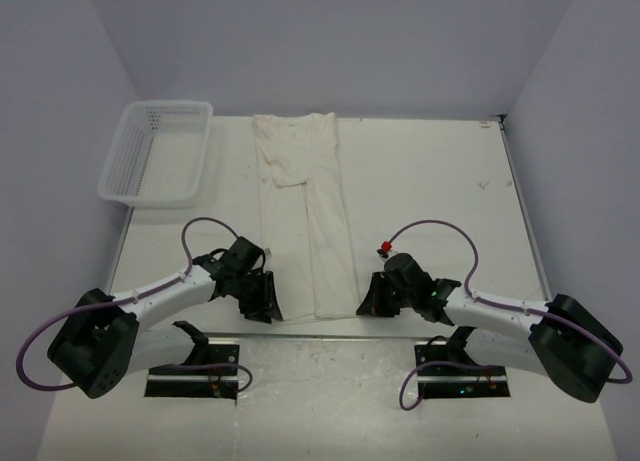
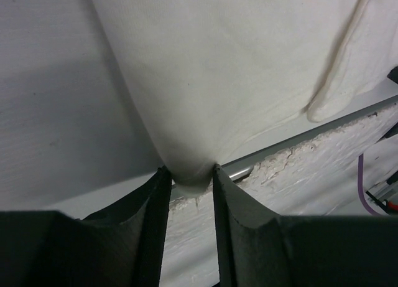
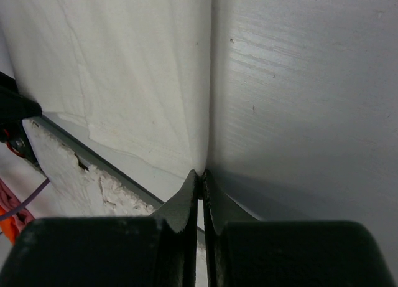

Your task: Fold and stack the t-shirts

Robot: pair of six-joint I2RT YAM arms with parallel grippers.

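1. Left pincer: grasping a bunched near corner of the t-shirt, with cloth filling the gap between its two fingers. The rest of the shirt runs ahead and to the right of these tips as one long strip, folded lengthwise.
2. Right pincer: clenched, tips all but touching. The shirt's side edge runs straight into them, so I judge that it nips only a thin sliver of the other near corner. Cloth lies ahead and to the left of these tips, and bare table lies to their right.
3. Risk A: the right hold looks shallow. On a lift the corner could slip out, leaving the strip hanging askew from the left pincer alone.
4. Risk B: the left pincer holds a wad rather than a flat hem. It may have caught only some layers, so the folded-in sides could fall open.
5. Risk C: the near edge lies right at both sets of tips. If I pull the hem back toward the bases, it could drop over this edge or catch on its rough lip.
6. Count:
   - One t-shirt.
   - Two pincers.
   - One basket, well ahead and to the left of the left pincer, apart from the shirt.
   - One table.
   - I see no second shirt, so there is nothing to stack on yet.
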